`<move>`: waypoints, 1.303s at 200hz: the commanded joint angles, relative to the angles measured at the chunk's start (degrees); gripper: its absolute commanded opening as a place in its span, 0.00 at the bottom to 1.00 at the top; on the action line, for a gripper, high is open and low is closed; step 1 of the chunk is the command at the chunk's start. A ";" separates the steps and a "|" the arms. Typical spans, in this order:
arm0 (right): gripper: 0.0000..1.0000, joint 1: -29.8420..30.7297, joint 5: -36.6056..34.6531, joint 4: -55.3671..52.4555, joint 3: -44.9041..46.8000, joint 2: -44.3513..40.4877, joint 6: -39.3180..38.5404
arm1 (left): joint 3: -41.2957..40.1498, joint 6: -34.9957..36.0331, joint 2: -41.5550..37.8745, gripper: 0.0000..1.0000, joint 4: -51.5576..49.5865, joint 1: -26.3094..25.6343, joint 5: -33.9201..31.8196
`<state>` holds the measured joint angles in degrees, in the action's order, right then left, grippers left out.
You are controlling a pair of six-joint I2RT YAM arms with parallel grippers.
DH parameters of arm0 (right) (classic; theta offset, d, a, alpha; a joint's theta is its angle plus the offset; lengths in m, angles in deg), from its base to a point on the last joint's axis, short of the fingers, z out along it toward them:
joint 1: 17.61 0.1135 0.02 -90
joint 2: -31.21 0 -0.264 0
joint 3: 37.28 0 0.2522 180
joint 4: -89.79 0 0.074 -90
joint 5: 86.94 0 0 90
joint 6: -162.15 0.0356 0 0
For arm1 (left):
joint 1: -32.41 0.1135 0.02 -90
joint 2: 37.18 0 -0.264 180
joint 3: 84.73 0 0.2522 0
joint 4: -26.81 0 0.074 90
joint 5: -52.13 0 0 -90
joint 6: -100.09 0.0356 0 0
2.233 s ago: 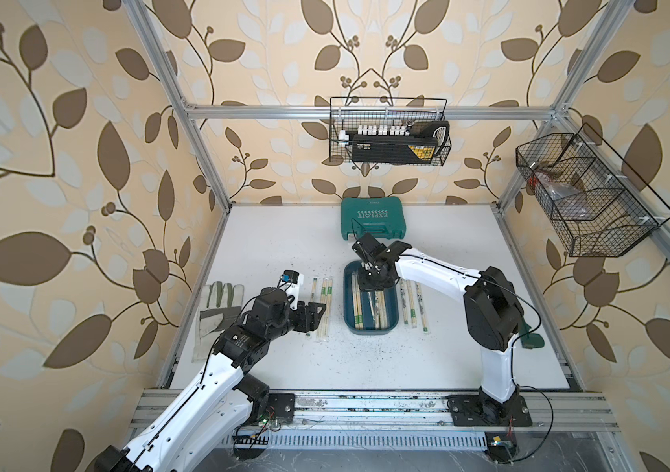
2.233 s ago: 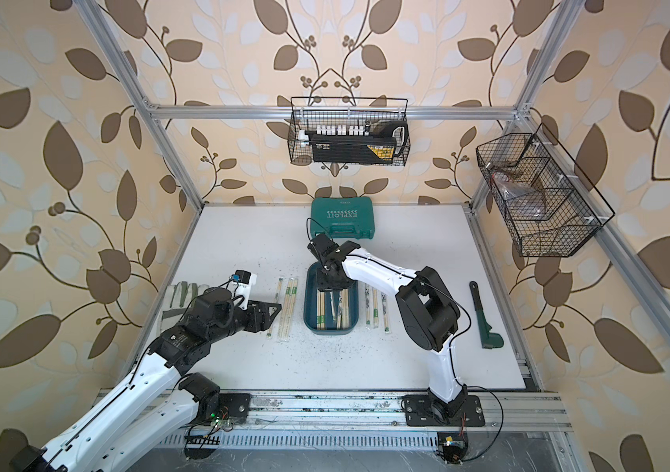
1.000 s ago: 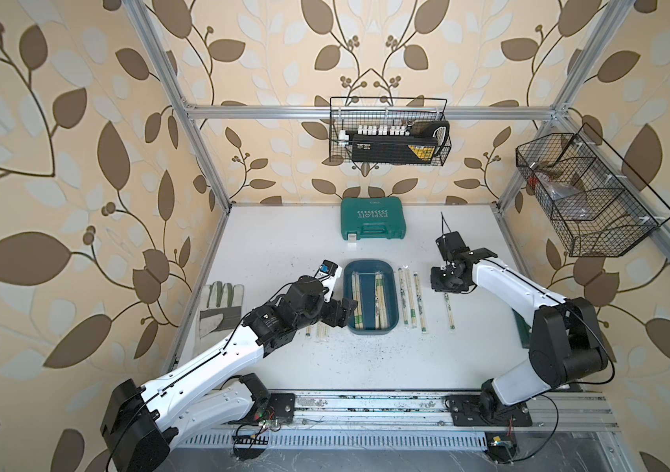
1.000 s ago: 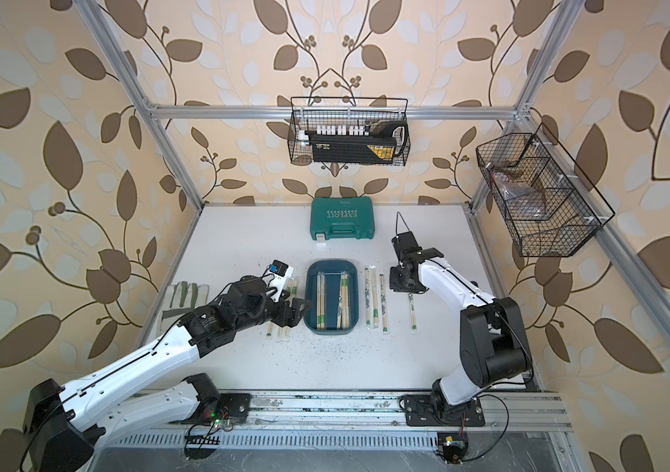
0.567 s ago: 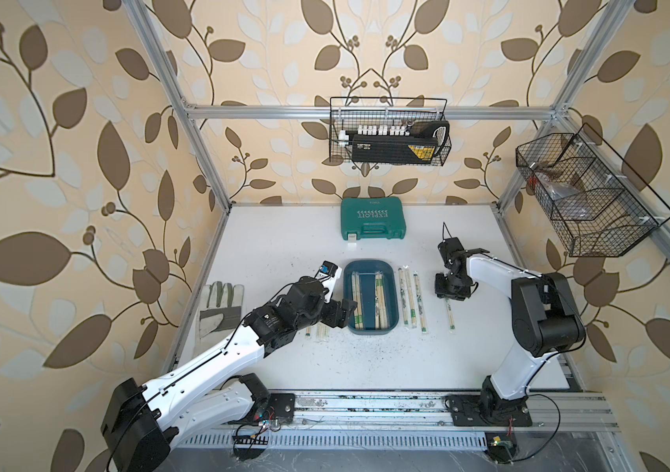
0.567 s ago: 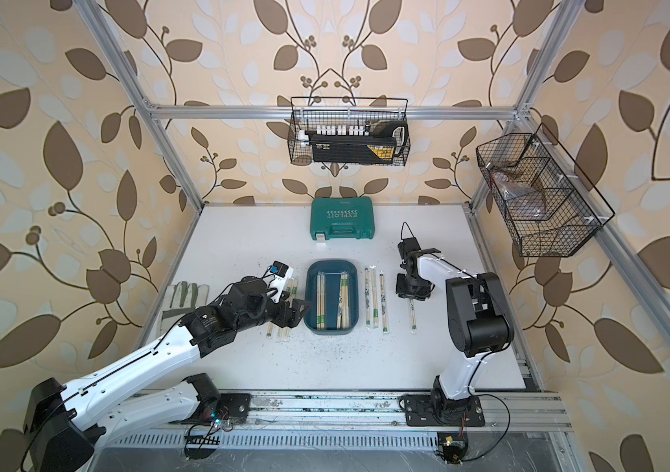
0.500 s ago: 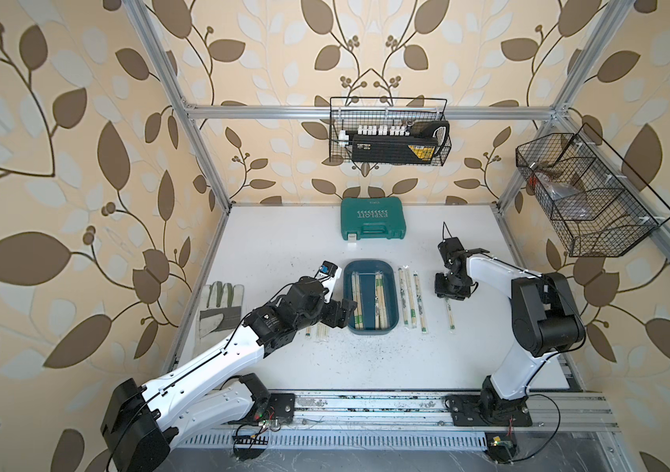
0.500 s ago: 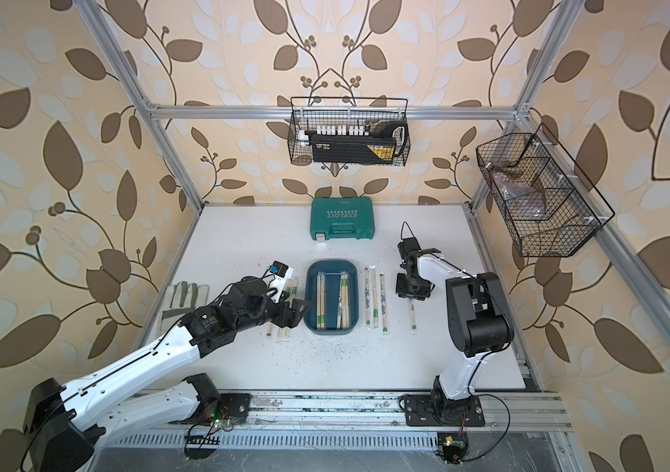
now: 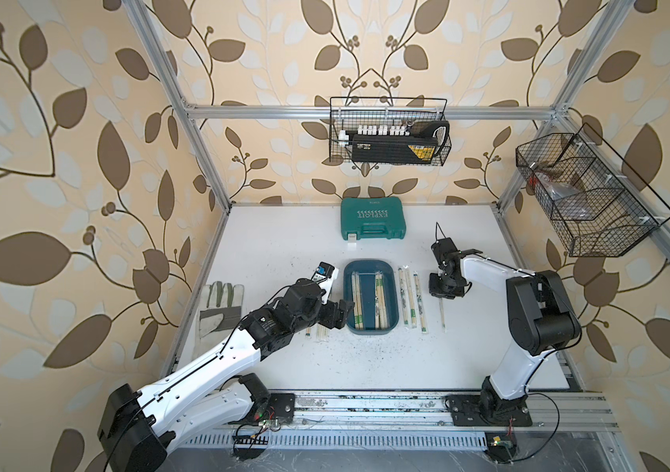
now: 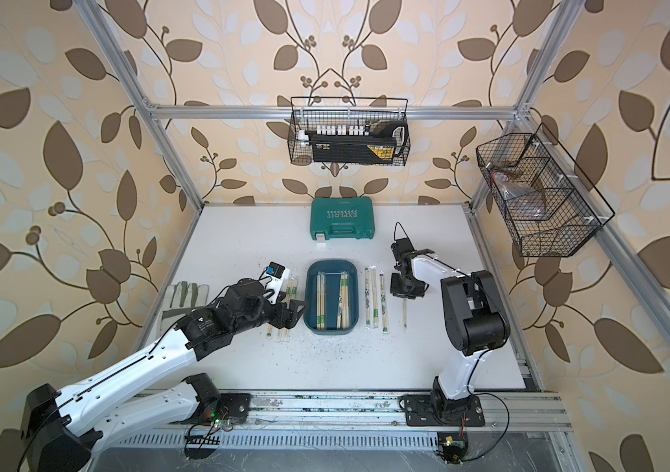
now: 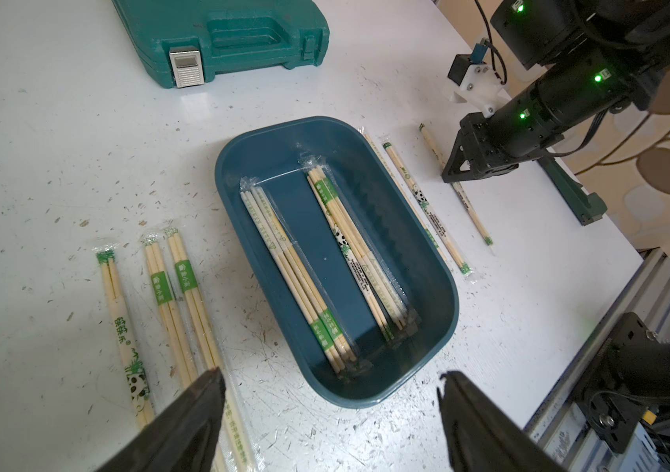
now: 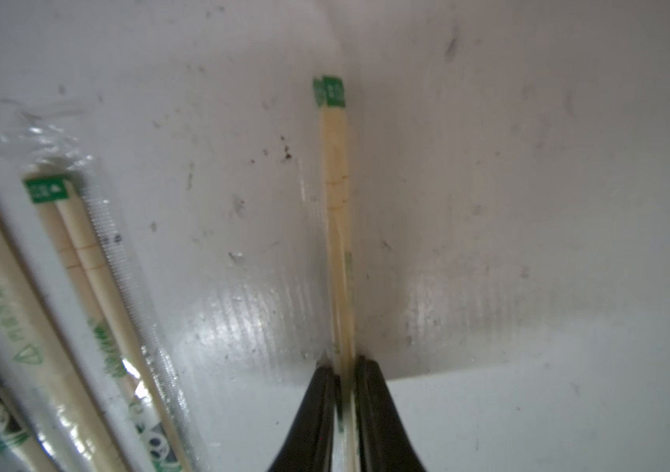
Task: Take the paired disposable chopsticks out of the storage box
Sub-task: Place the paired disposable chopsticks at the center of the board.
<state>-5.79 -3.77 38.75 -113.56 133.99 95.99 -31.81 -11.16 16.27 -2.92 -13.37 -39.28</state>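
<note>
Nearest, on the left of the desk [image 9: 284, 253]: left tool [image 9: 339, 315], spread wide and empty, hovering just beside the near left wall of the storage box [image 9: 370, 332]. Beside and partly under it, three paired disposable chopsticks [image 11: 161, 286] laid out in a row (glove [image 9: 221, 304] further left, no part of the job). In the box, more of them in two bundles along the long walls, bare floor between. Right of the box, a few more flat on the desk, then one apart, clenched low in the right tool [image 12: 343, 361], seemingly lying on the desk. Farthest back, green tool case [image 9: 373, 218].

Probably light as straw and stiff lengthwise, yet easy to snap. Slick, crinkly wrapper, likely to slide between pads or cling to a neighbour. Best taken from above, across the narrow width near mid-length, one pair at a time.

Against two seconds back: left tool then out over the left row, now up at the box; right tool then over the box's far end, now out on the right. Against one second back: right elbow folded in closer, jaws drawn in onto the pair, left tool much as then.
</note>
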 commanded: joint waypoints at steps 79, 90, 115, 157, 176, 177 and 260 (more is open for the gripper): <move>0.15 5.15 1.20 -0.63 0.85 2.77 1.13 | 0.63 0.74 1.05 0.86 0.67 -0.18 -0.43; 0.15 5.15 0.29 -0.78 0.90 2.86 0.74 | 0.41 0.69 0.79 0.86 0.66 -0.19 -0.58; 0.15 5.48 0.46 -1.22 0.56 2.80 -0.31 | 0.33 0.77 0.52 0.86 0.54 -0.17 -0.59; 0.14 7.09 -0.42 -2.00 -0.33 3.39 -1.14 | 0.88 1.20 1.21 0.86 0.50 -0.14 -0.54; 0.14 7.12 -0.91 -2.23 -0.36 3.26 -0.89 | 1.31 1.46 1.48 0.86 -0.07 -0.12 -0.36; 0.14 7.10 -0.87 -2.21 -0.34 3.24 -0.94 | 1.33 1.43 1.52 0.86 -0.05 -0.15 -0.40; 0.27 7.00 -1.52 -2.66 -0.94 4.36 0.26 | 1.22 1.54 1.21 0.87 -0.50 -0.19 -1.09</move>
<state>0.74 -6.83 38.07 -114.96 135.17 95.49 -31.81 -10.77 17.69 -3.31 -13.37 -39.33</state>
